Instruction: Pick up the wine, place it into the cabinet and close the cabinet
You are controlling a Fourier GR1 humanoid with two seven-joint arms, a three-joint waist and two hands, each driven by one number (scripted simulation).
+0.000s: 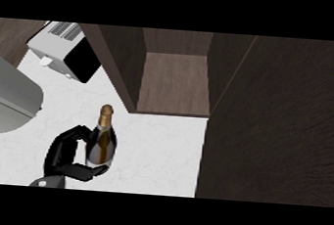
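The wine bottle [102, 142], dark with a gold foil neck and a pale label, is held over the white counter [156, 148] with its neck pointing toward the cabinet. My left hand [69, 152] comes in from the lower left and is shut on the bottle's body, fingers curled over its far side and thumb under its base. The dark wood cabinet [176, 81] stands open just beyond the bottle, showing a bare brown shelf. Its open door [278, 122] fills the right side of the view. My right hand does not show.
A white appliance with a black front [65, 51] sits at the back left of the counter. A large grey rounded object [4, 96] lies along the left edge. The cabinet's left side wall [118, 67] stands between the appliance and the shelf.
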